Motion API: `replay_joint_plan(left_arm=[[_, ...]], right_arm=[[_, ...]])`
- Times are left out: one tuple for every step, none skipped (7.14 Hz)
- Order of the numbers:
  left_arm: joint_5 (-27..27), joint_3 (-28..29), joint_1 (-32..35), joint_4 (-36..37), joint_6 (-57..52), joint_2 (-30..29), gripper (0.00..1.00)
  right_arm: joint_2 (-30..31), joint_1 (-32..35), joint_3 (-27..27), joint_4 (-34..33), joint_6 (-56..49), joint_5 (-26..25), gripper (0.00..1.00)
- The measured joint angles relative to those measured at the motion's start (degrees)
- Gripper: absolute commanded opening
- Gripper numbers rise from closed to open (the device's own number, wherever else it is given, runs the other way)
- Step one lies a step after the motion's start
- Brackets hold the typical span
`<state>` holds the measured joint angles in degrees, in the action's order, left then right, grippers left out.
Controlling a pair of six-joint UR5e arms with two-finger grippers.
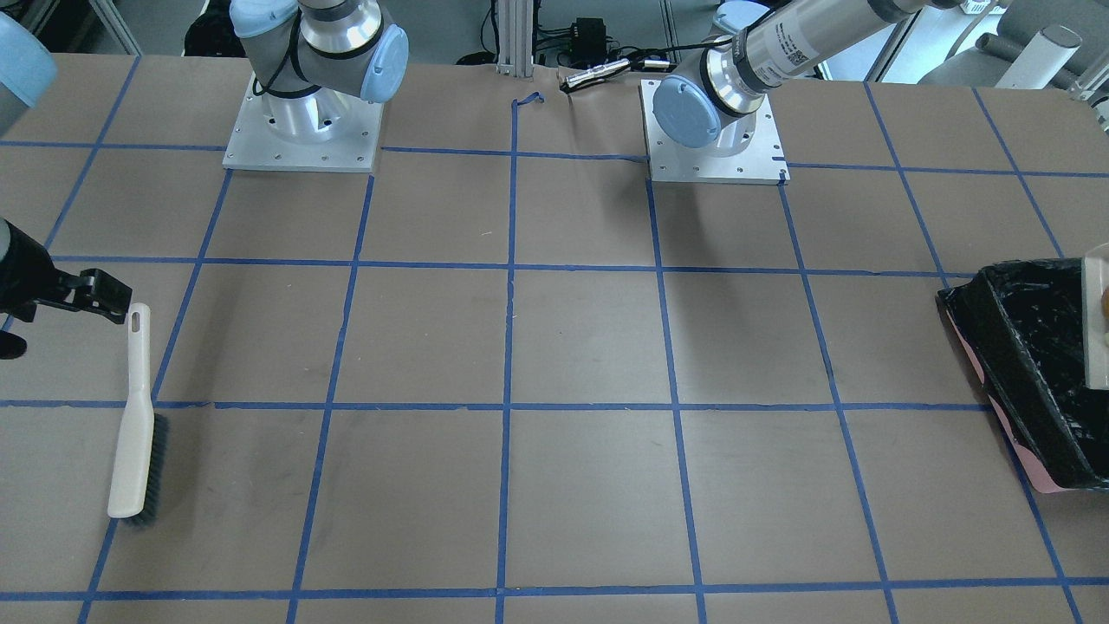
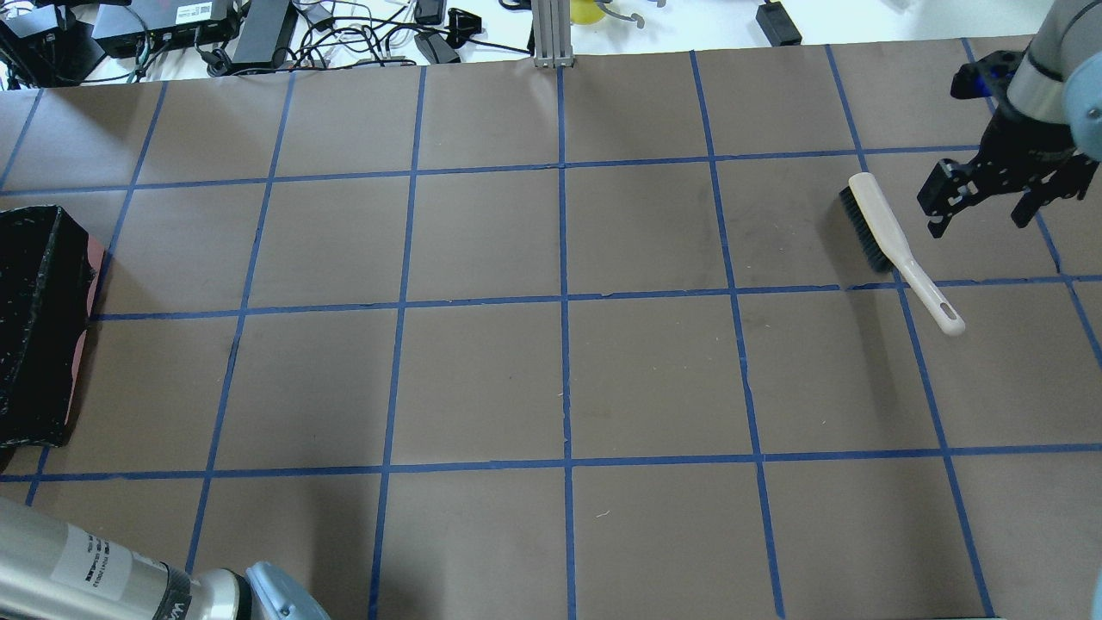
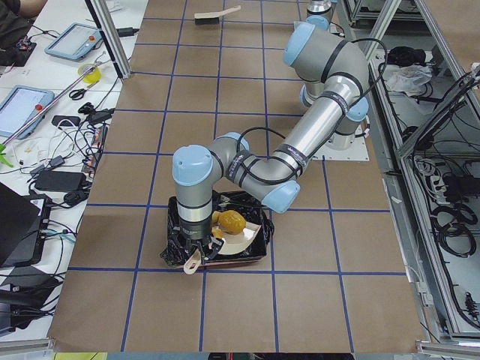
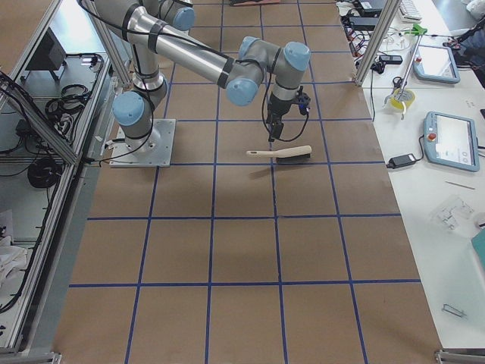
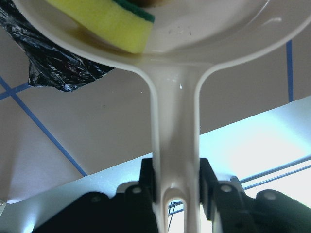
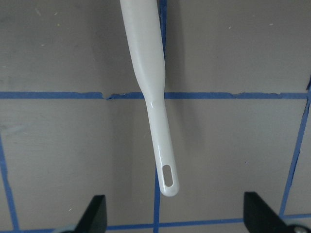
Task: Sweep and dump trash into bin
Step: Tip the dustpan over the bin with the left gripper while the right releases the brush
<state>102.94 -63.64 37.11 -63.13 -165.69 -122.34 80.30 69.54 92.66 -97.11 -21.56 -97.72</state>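
My left gripper [image 5: 177, 183] is shut on the handle of the beige dustpan [image 5: 175, 111] and holds it over the bin [image 3: 225, 260], a pink-sided box with a black bag [image 1: 1031, 364]. The dustpan carries the trash: a brown lump [image 3: 232, 221] and a yellow sponge wedge [image 5: 107, 22]. I cannot make out the peel scrap. My right gripper [image 6: 177, 213] is open and empty, well above the handle end of a white brush [image 6: 148, 73] that lies flat on the table [image 2: 895, 245].
The bin stands well in from the table's edge on my left [image 2: 34, 319]. The brush lies far to my right. The brown table top [image 2: 560, 379] has a blue tape grid. Both arm bases [image 1: 303, 130] stand at the robot side.
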Motion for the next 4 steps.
replay_joint_plan(left_arm=[[0.7, -1.7, 0.2, 0.9, 0.2, 1.3, 0.00], [1.7, -3.8, 0.7, 2.2, 0.8, 2.6, 0.00], [2.8, -6.5, 1.0, 5.1, 1.6, 3.8, 0.00], [3.5, -9.8, 1.2, 9.0, 1.9, 4.9, 0.00]], right_arm=[[2.6, 0.2, -3.5, 4.4, 0.3, 2.2, 1.00], [4.8, 1.0, -6.2, 8.6, 1.8, 3.7, 1.00], [6.4, 3.7, -8.1, 12.3, 6.1, 4.5, 1.00], [7.2, 8.2, -8.9, 14.1, 12.9, 4.7, 1.00]])
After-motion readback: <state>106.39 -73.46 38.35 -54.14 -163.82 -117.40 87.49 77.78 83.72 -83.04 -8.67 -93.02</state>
